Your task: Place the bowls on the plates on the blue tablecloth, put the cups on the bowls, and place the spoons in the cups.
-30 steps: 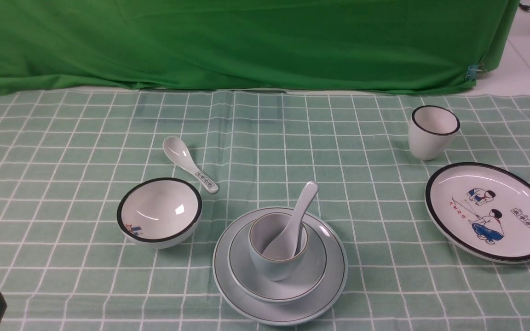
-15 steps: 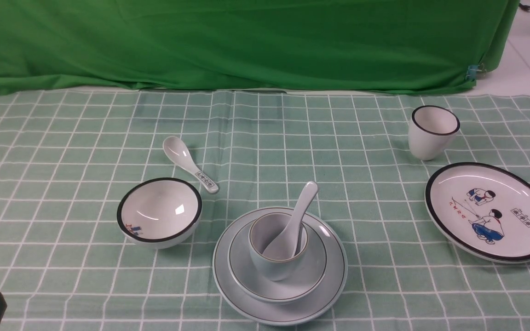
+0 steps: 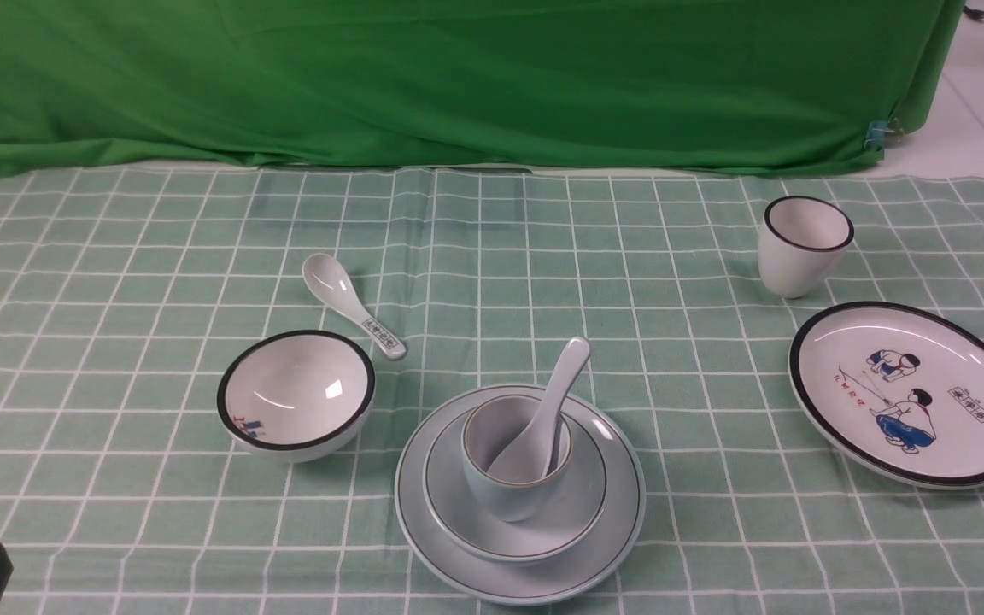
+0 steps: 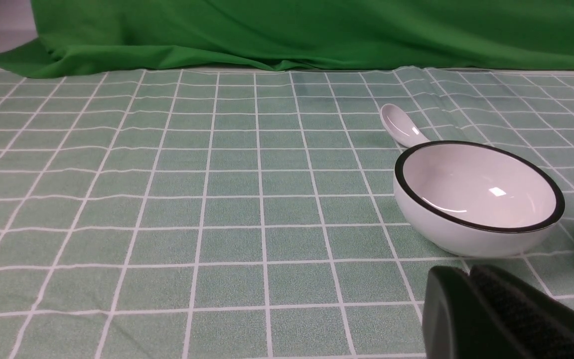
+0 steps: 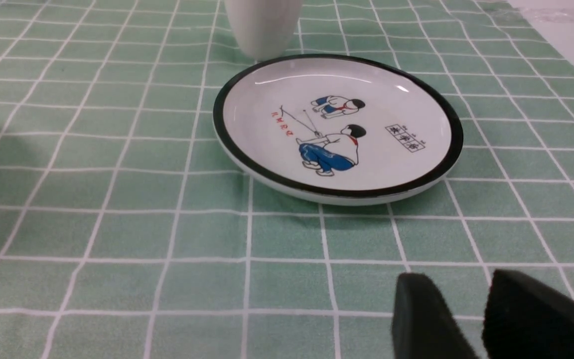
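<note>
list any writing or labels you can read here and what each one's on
Nothing can be quoted; all the lettering is too small or blurred.
cartoon plate: a boxed black label and a short column of red characters, both unreadable.
labelled spoon: a black-lettered label on its handle, unreadable.
black-rimmed bowl: a small red and blue mark inside, not legible.

Blue tablecloth (image 3: 116, 256): pale blue-grey plate (image 3: 620, 521) bearing matching bowl (image 3: 582, 504), cup (image 3: 500, 491) upright within, plain spoon (image 3: 556, 397) leaning inside. Left: black-rimmed white bowl (image 3: 295, 397), labelled spoon (image 3: 351, 303) lying just behind. Right: cartoon plate (image 3: 910, 393), bare; black-rimmed cup (image 3: 802, 246) upright just behind.
</note>
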You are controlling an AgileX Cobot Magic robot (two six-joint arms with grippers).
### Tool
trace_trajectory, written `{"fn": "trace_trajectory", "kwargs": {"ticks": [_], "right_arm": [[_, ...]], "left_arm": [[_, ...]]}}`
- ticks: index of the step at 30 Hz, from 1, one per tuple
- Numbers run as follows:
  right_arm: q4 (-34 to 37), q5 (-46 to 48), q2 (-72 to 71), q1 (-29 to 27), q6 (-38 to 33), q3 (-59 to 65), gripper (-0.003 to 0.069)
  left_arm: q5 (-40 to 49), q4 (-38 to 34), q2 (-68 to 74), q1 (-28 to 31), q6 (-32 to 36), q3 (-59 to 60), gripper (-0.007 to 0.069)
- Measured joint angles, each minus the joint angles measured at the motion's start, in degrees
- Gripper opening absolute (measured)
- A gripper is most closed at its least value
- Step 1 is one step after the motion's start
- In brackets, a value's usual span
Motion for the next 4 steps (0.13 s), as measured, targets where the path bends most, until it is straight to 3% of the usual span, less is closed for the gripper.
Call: {"fn": "trace_trajectory", "kwargs": {"ticks": [4], "right_arm": [[0.0, 0.0, 0.0, 0.0, 0.0, 0.0, 0.0239]], "left_arm": [[0.0, 0.0, 0.0, 0.0, 0.0, 0.0, 0.0017]]}}
